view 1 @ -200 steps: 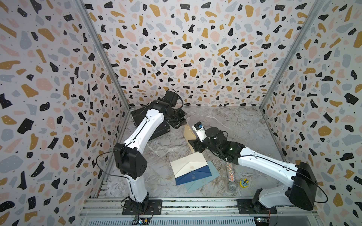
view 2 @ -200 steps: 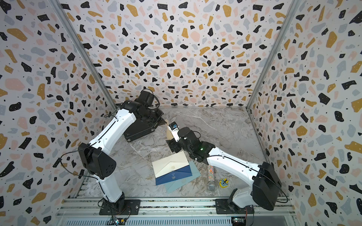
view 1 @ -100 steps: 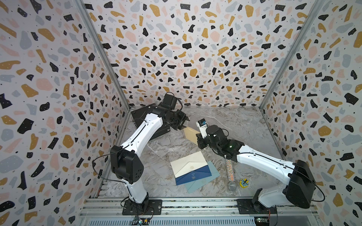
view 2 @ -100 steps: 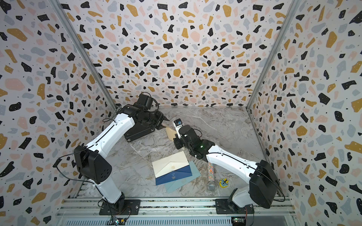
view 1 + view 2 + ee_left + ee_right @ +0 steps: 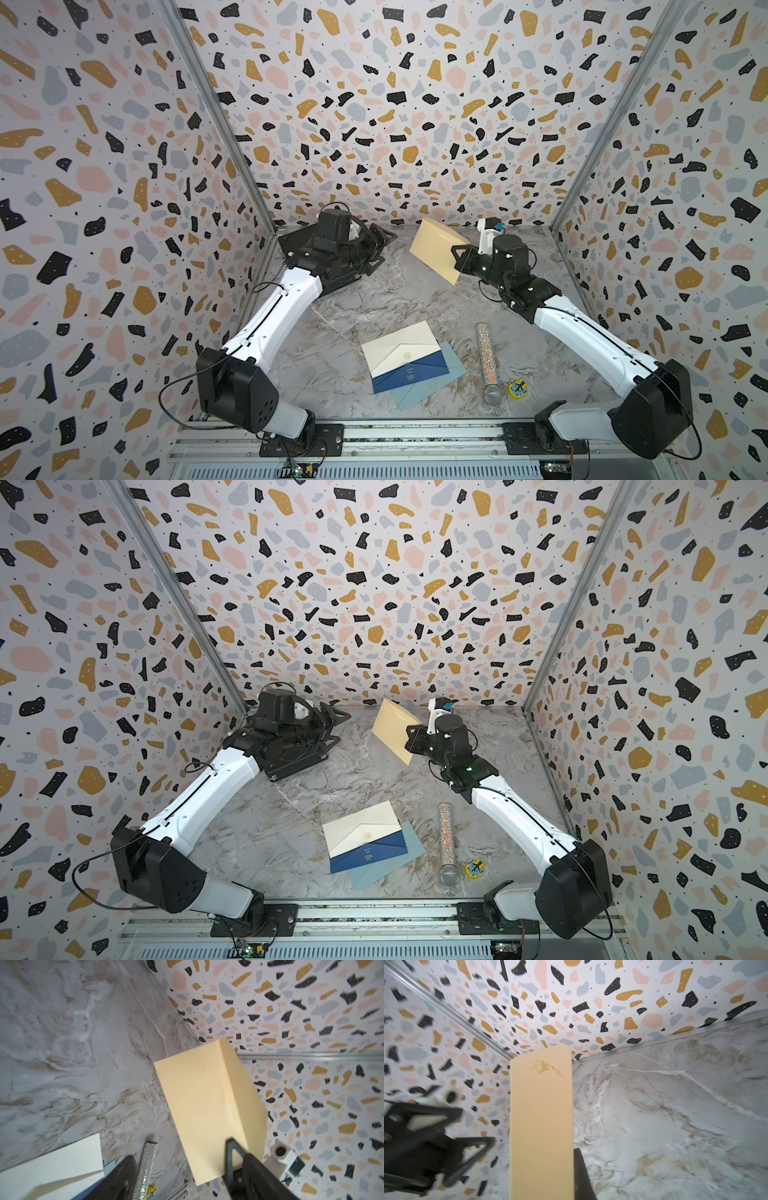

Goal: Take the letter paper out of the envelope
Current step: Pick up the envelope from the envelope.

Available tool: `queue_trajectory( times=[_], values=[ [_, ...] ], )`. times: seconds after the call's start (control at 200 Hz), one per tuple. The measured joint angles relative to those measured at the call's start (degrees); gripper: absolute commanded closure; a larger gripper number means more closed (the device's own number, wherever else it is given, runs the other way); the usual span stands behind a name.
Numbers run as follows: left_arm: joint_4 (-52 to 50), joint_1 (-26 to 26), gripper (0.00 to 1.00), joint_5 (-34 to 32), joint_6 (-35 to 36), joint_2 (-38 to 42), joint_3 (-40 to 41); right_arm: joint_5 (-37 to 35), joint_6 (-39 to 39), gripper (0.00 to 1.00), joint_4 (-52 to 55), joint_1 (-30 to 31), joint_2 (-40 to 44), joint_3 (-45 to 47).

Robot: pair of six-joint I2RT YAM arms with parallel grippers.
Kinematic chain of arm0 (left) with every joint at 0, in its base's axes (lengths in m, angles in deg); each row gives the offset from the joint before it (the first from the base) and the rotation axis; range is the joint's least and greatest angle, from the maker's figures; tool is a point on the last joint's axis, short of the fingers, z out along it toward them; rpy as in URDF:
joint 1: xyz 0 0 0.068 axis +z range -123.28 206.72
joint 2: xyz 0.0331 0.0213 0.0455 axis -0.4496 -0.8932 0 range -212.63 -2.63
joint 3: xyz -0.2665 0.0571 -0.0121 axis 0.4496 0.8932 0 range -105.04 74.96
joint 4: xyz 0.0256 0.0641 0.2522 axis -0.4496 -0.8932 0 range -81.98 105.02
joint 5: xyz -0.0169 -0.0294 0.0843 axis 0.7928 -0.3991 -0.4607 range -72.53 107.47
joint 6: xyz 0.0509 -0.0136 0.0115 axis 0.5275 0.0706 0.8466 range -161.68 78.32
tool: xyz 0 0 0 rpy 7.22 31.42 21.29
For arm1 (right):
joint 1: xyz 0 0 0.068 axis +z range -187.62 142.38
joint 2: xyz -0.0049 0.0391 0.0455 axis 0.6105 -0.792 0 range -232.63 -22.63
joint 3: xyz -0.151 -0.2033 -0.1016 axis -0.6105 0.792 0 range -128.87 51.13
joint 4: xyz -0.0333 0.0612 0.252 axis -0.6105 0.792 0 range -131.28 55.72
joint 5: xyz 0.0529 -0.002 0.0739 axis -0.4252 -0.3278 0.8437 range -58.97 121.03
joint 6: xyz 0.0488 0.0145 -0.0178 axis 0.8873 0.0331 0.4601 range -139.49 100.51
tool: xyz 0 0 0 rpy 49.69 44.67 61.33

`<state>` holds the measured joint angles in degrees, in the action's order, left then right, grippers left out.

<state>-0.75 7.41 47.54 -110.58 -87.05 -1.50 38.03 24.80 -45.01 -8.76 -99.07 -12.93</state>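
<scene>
A tan envelope (image 5: 434,249) (image 5: 395,729) with a faint gold emblem hangs tilted in the air over the back of the floor. My right gripper (image 5: 457,259) (image 5: 411,739) is shut on its lower right corner. In the right wrist view the envelope (image 5: 540,1115) covers one finger, and the gripper (image 5: 572,1159) shows only one dark finger beside it. In the left wrist view the envelope (image 5: 199,1105) shows a fold along one side. No letter paper shows. My left gripper (image 5: 380,249) (image 5: 334,725) (image 5: 190,1180) stands open and empty, left of the envelope and apart from it.
A fanned stack of cream, dark blue and light blue envelopes (image 5: 409,359) lies at the front centre. A glittery tube (image 5: 486,361) and a small yellow piece (image 5: 518,388) lie to its right. A black box (image 5: 299,249) sits in the back left corner under the left arm.
My right gripper shut on the tan envelope and my left gripper let go of it. The right arm carried the envelope up and toward the back right.
</scene>
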Motion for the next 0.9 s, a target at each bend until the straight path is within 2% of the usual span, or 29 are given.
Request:
queue_trajectory(
  times=[0.105,0.19,0.34,0.486,0.616,0.901],
  values=[
    [13.88,-0.09,0.22,4.07,-3.45,-0.92,8.92,3.23,10.08,1.00,-5.09,-2.78,-0.11,0.04],
    [23.96,-0.15,0.20,6.19,-7.17,-2.60,13.05,5.22,18.43,1.00,-9.94,-4.39,-0.26,0.26],
    [40.85,-0.46,0.21,8.61,-13.49,-6.10,14.27,6.73,29.99,1.00,-16.28,-5.33,-0.94,1.88],
    [53.59,-1.07,0.23,8.90,-18.45,-8.07,14.29,7.34,35.95,1.00,-17.49,-5.33,-1.92,3.43],
    [58.64,-2.14,0.26,9.81,-20.48,-9.03,14.23,7.37,39.54,1.00,-17.64,-5.29,-2.01,4.20],
    [60.43,-3.32,0.39,11.21,-21.53,-12.96,13.33,10.62,47.43,1.00,-20.48,-5.29,-5.03,4.20]
  ],
)
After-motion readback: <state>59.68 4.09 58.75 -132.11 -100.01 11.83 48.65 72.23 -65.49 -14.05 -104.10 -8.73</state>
